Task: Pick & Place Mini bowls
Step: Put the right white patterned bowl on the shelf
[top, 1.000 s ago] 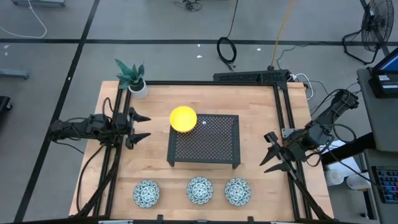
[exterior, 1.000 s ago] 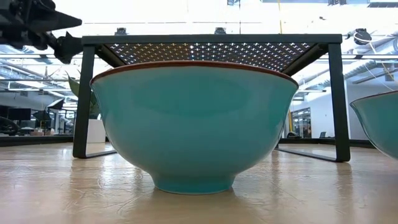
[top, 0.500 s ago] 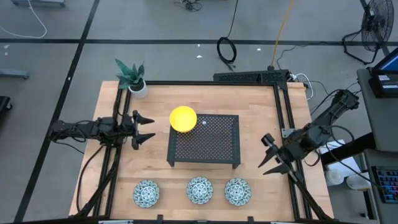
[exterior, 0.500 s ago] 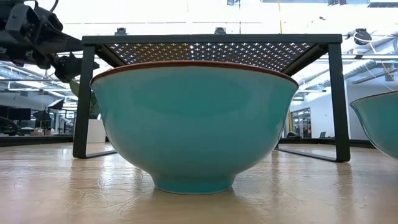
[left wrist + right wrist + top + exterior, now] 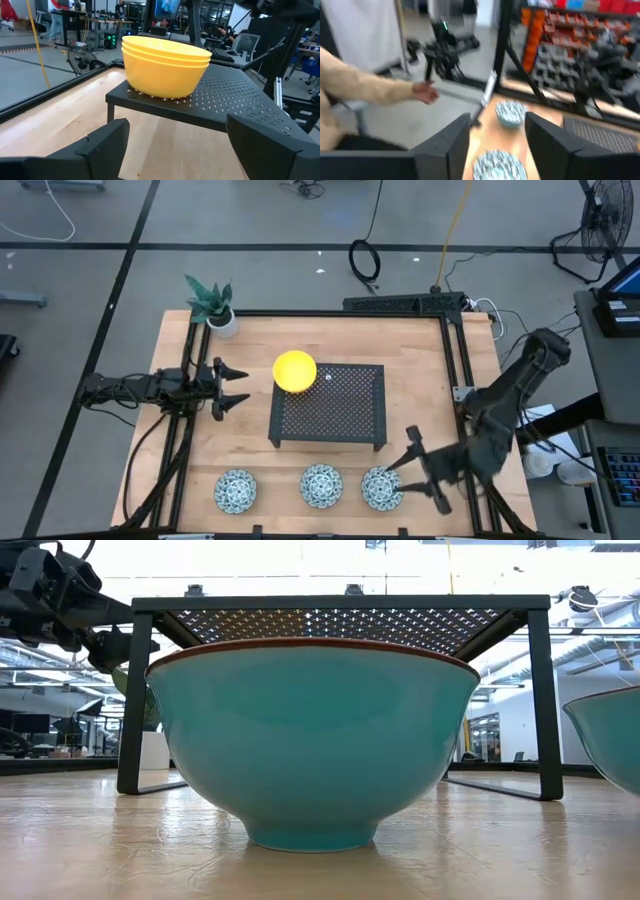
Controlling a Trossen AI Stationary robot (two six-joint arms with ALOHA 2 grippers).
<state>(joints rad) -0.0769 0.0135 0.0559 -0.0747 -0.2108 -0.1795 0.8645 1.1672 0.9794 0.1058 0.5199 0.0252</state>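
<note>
Right claw [image 5: 418, 475] stretched high over near-right bench [image 5: 420, 340], fingers spread, empty, above rightmost of three patterned bowls [image 5: 381, 488] in near row. Left claw [image 5: 232, 385] wide open, empty, level at left, facing stacked smooth yellow bowls [image 5: 295, 370] on far-left corner of perforated black metal rack [image 5: 340, 415].

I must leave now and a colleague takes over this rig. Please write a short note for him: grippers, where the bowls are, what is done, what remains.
Left gripper: open, empty, waiting left of the black mesh rack.
Right gripper: open, empty, above the rightmost patterned bowl, not gripping.
Yellow bowls: stacked on the rack's corner.
Patterned bowls: three in a row along the table's front edge, including the middle and left ones.
Done: yellow stack on rack. Left: probably all patterned bowls.
</note>
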